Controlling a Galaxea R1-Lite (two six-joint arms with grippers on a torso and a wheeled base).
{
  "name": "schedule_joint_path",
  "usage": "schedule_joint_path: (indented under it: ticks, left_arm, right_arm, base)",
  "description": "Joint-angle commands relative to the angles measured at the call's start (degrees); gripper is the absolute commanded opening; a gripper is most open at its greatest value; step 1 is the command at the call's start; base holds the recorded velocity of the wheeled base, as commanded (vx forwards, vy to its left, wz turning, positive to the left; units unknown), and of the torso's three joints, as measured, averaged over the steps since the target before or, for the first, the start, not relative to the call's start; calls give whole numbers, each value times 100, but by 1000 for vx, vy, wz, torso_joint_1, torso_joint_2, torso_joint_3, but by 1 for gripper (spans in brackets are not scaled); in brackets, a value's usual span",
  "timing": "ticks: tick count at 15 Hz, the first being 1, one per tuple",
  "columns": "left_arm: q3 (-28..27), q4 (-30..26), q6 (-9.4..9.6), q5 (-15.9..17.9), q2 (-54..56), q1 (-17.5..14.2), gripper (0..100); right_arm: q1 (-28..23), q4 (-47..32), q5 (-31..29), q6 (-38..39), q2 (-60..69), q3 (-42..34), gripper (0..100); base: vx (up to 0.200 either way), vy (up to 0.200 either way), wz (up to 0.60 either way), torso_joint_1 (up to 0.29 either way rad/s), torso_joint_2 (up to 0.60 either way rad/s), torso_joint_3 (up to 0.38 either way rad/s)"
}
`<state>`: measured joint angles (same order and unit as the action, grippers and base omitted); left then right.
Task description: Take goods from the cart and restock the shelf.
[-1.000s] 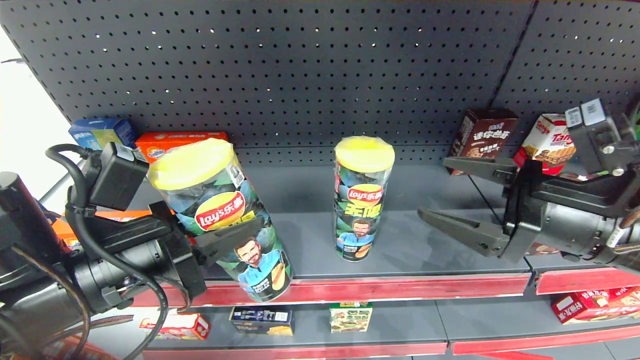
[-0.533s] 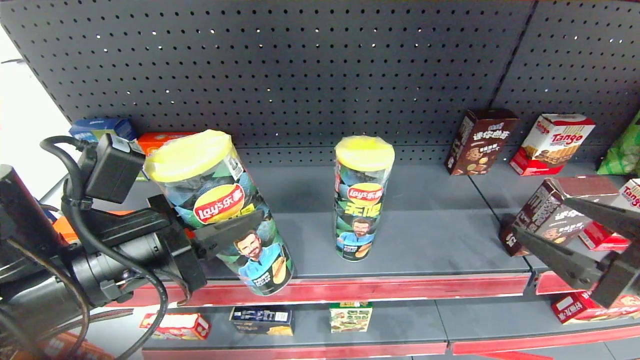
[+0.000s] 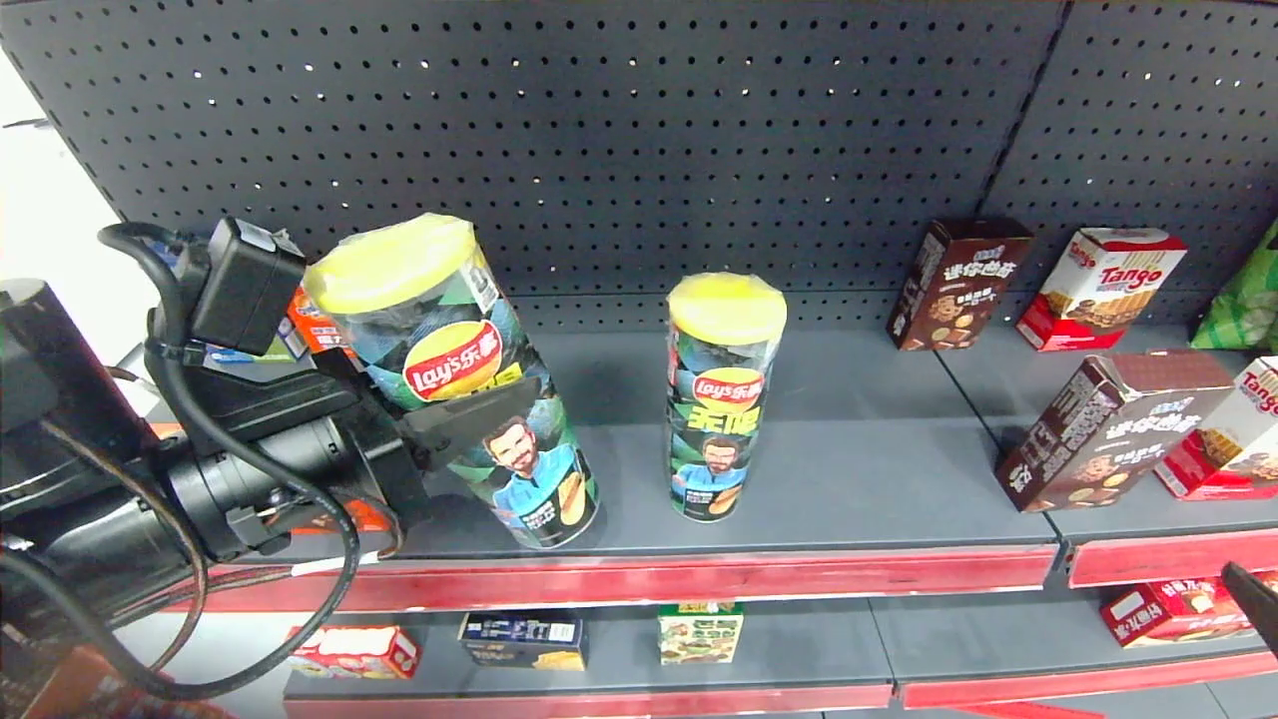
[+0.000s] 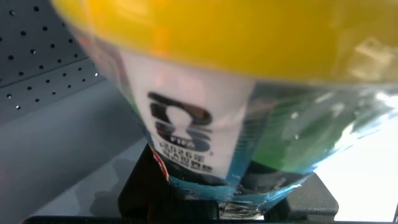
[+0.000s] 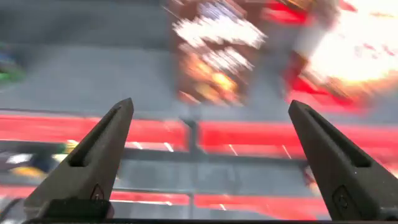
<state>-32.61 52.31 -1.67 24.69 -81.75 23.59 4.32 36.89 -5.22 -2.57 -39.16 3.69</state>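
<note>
- Head view: your left gripper [image 3: 479, 414] is clamped on a chip can [image 3: 449, 350], which tilts with its base down at the front of the shelf [image 3: 859, 479].
- A second can [image 3: 724, 394] stands upright to that gripper's right, apart from it.
- Right wrist view: your right gripper [image 5: 210, 106] has its fingers spread wide, holding nothing.

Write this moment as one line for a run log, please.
left gripper: shut on chips can, tilted, at shelf front | second can: upright, mid-shelf | right gripper: open, empty
</note>
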Motion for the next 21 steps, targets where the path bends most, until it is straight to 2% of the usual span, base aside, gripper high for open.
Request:
schedule_joint_path:
  ticks: [1,4,5,6,9,11,18,19,20,21]
  left_arm:
    - [0,-1,9,1,-87,23,0]
    - [-17,-1,18,1,-95,32,0]
    - [0,-10,9,1,-87,32,0]
    - [35,-1,18,-8,-78,32,0]
    - [35,-1,18,1,-87,32,0]
    - [44,-1,26,1,-87,41,0]
    - [-52,-19,26,1,-69,84,0]
    - [-26,-28,88,-8,-69,111,0]
    - [9,-81,378,10,-60,120,0]
    - [-44,-116,431,124,-60,93,0]
  right_arm:
    - [-432,-806,-6,178,1305,-325,100]
    - [-458,-2634,-50,213,2852,-361,100]
    - [-484,-3531,-120,187,3713,-299,100]
    - [-440,-3917,-217,248,3916,-158,100]
    - [-432,-3821,-137,222,3916,-176,100]
    - [-423,-3698,601,161,3916,-369,100]
    - [-432,-3698,627,187,3916,-369,100]
    - [-432,-3698,627,187,3916,-369,100]
    - [-432,-3698,627,187,3916,-369,100]
    - [-432,-3698,627,187,3916,-369,100]
  base:
    - [0,0,0,0,0,0]
    - [0,0,0,0,0,0]
    - [0,0,0,0,0,0]
    - [0,0,0,0,0,0]
    - [0,0,0,0,0,0]
    - [0,0,0,0,0,0]
    - [0,0,0,0,0,0]
    - [0,0,0,0,0,0]
    - [0,0,0,0,0,0]
    - [0,0,0,0,0,0]
